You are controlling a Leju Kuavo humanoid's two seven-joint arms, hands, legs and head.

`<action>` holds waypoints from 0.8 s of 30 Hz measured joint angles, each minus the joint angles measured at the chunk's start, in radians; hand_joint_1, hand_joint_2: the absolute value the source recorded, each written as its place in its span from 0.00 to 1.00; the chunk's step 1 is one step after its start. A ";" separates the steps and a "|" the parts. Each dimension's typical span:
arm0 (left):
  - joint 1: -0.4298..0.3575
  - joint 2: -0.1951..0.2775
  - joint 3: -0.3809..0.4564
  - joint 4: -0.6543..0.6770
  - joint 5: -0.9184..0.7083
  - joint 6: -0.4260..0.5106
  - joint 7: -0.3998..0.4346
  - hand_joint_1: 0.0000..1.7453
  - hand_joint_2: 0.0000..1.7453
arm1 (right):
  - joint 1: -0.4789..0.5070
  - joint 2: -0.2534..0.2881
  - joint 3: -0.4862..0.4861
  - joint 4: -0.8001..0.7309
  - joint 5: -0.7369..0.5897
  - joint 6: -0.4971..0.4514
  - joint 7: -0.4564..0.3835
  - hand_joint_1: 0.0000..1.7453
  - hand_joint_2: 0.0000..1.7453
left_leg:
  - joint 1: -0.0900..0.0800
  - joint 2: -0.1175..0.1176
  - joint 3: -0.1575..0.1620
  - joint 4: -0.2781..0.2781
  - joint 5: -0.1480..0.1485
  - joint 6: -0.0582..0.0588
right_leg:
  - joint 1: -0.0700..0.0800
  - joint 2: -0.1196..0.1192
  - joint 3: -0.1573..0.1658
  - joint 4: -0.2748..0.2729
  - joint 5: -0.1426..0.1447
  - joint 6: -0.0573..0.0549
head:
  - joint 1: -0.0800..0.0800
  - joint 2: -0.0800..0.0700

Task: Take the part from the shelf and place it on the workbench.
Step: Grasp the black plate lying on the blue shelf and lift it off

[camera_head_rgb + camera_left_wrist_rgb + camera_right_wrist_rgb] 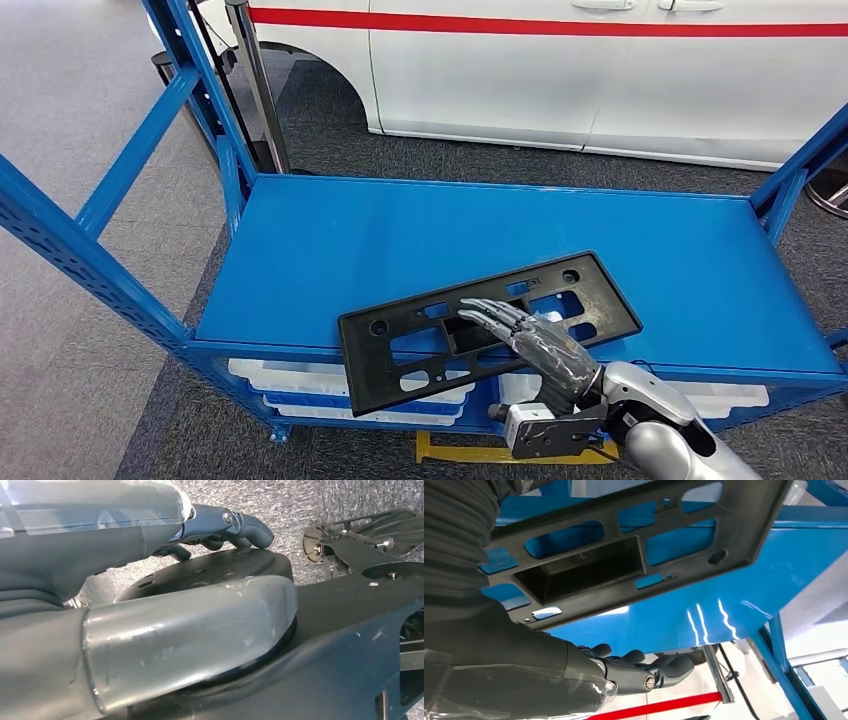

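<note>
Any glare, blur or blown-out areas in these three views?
Head view: sharp, even light, soft sheen on the blue shelf. Right wrist view: bright streaks of glare on the shelf, background washed out white, black part sharp. Left wrist view: left hand close and soft, with reflections on its cover.

White car body (600,70) with a red stripe (540,20), far; white bins (300,385) under the near edge; grey carpet floor (70,120), left.
</note>
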 joint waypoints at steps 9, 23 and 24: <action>-0.001 0.000 -0.005 0.000 0.001 0.001 0.000 0.00 0.00 | -0.008 -0.017 0.020 0.001 0.020 -0.001 0.005 0.00 1.00 | 0.000 0.000 0.000 0.000 0.000 0.000 | 0.000 0.000 0.000 0.000 0.000 0.000 | 0.000 0.000; -0.006 -0.003 -0.026 0.000 0.013 0.002 0.001 0.00 0.00 | -0.025 0.164 0.151 0.140 0.375 -0.319 0.117 0.00 1.00 | 0.000 0.000 0.002 -0.002 0.000 0.000 | 0.001 0.000 0.001 0.000 0.000 0.000 | 0.000 0.000; -0.007 -0.003 -0.029 0.000 0.014 0.002 0.001 0.00 0.00 | -0.025 0.182 0.158 0.153 0.396 -0.337 0.126 0.00 1.00 | 0.000 0.000 0.002 -0.002 0.000 0.000 | 0.001 0.000 0.001 0.000 0.000 0.000 | 0.000 0.000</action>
